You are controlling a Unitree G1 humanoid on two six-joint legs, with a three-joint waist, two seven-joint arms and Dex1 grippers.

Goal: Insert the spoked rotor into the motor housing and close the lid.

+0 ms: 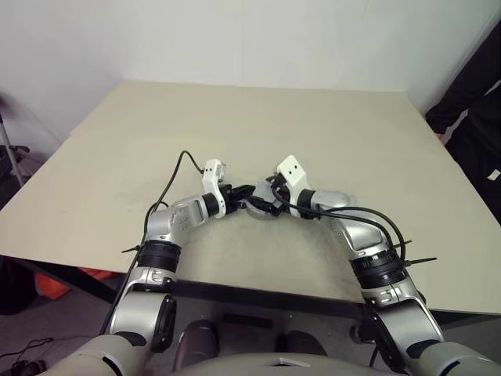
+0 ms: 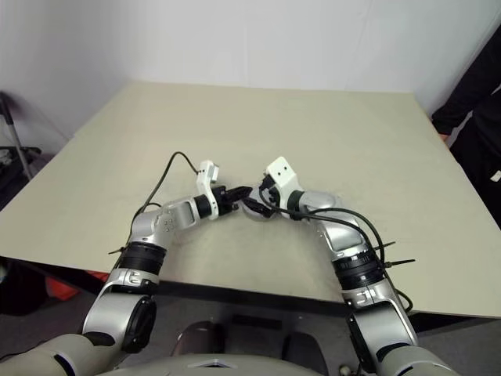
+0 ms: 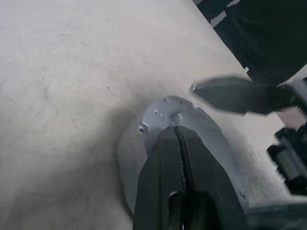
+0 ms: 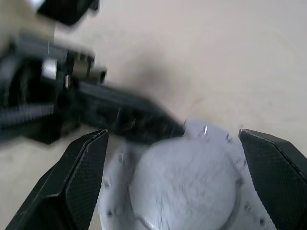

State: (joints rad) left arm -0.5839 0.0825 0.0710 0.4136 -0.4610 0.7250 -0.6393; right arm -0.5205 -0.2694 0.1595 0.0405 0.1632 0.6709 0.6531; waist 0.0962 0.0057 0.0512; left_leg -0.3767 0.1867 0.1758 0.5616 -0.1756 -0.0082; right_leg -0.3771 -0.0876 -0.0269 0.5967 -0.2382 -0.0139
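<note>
**Both pincers met over the grey lid near the front of the table**

A wide beige table [image 1: 258,125] is seen with most of its top left bare: open room is found toward the far edge and out to both sides. The near edge is close to the robot, and the work is set a little way in from it. At the far right corner, a person in dark clothing [image 1: 477,102] is stood just beside the table edge.

Both forearms are bent inward from the sides so that the two pincers are brought nearly tip to tip at the middle. The left pincer [image 3: 178,139] is pointed forward and to the right, tilted slightly downward, and its fingers are pressed together with no gap between them. Its closed tip is laid against the rim of the round grey lid [image 4: 184,179], at the notched edge. The right pincer [image 4: 269,202] is pointed forward and to the left, also angled down, and its fingers [image 4: 79,177] are spread wide. It is held just above the lid, with one finger on either side of the raised round centre and neither finger touching it.

The lid is lain flat on the motor housing, directly between the two pincers. What is inside the housing cannot be told.
</note>
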